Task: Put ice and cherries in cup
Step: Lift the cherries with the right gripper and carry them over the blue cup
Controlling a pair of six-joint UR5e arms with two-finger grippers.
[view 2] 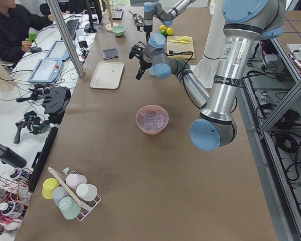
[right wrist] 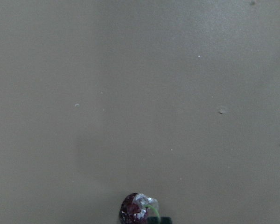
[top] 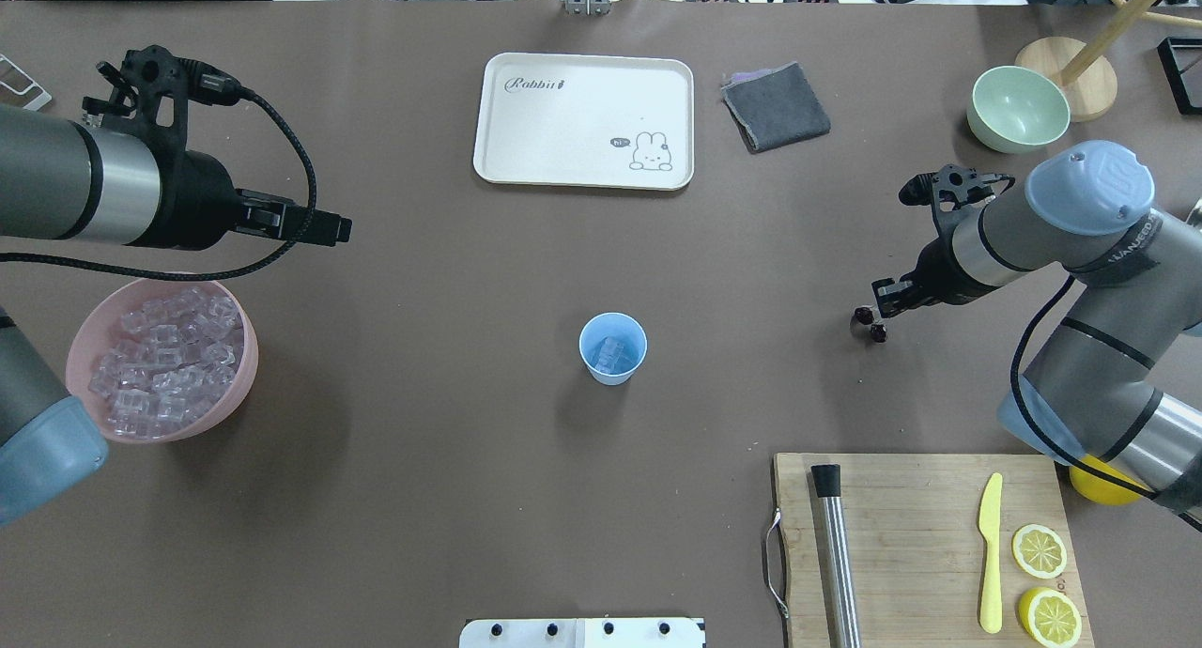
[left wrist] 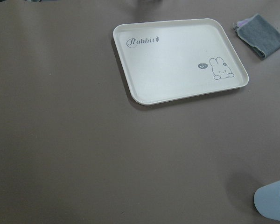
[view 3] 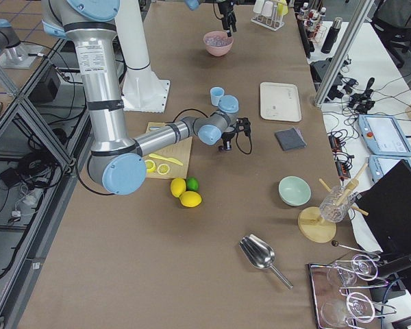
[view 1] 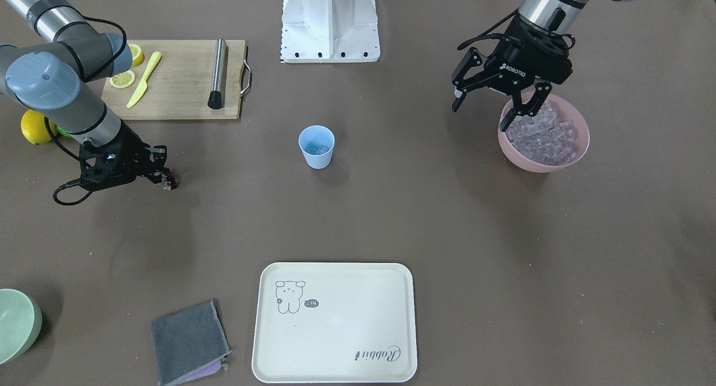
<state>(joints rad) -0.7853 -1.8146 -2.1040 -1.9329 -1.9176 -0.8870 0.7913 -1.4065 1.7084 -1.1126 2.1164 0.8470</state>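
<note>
Overhead exterior: swing cherries (top: 871, 328), pinched by right gripper (top: 881, 316), nine o'clock over cup (top: 612, 348), then release; left gripper (view 1: 481, 116) splayed.

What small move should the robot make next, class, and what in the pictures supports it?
Probably the right gripper should carry the cherries it pinches sideways until they hang above the light blue cup. The cup stands well apart from them and already holds ice cubes, while the left gripper is open high beside the pink bowl.
</note>
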